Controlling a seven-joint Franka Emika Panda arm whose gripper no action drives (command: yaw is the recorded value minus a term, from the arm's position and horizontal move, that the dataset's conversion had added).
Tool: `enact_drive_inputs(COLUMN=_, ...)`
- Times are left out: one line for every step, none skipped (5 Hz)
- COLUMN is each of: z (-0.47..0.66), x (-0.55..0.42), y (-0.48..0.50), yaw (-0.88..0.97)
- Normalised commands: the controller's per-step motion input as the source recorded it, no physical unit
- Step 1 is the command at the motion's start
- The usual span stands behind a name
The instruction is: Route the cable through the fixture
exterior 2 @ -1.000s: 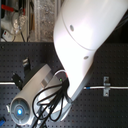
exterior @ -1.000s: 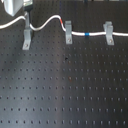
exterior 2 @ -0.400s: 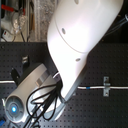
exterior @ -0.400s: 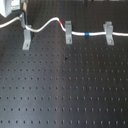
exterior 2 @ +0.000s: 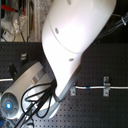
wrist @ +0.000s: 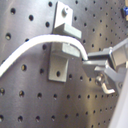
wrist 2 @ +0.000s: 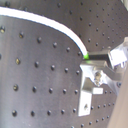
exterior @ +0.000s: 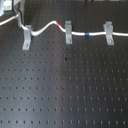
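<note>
Pincer [wrist: 92, 65] clamped on white cable [wrist: 30, 47] just beside fixture [wrist: 62, 52], w/ cable draped over the fork, perforated worktop [wrist: 30, 100] below.

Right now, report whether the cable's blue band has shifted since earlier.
No; in the first exterior view the blue band stays between the centre clip and end clip.

The arm [exterior 2: 70, 40] is a bulky, smooth white shell with rounded joints and a few small dark dots on its casing. Black cables [exterior 2: 37, 100] loop beside a lighter grey link that carries a glowing blue ring [exterior 2: 7, 104]. The gripper [wrist: 102, 67] has grey metal fingers [wrist 2: 95, 75] with visible screws.
</note>
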Motion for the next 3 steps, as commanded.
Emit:
enact_drive_inputs(z=0.25, x=-0.001, y=0.367, yaw=0.11)
enact_drive_inputs(z=0.0, x=0.0, y=0.0, yaw=0.0)
enact_drive_inputs(z=0.2, x=-0.038, y=-0.043, yaw=0.03)
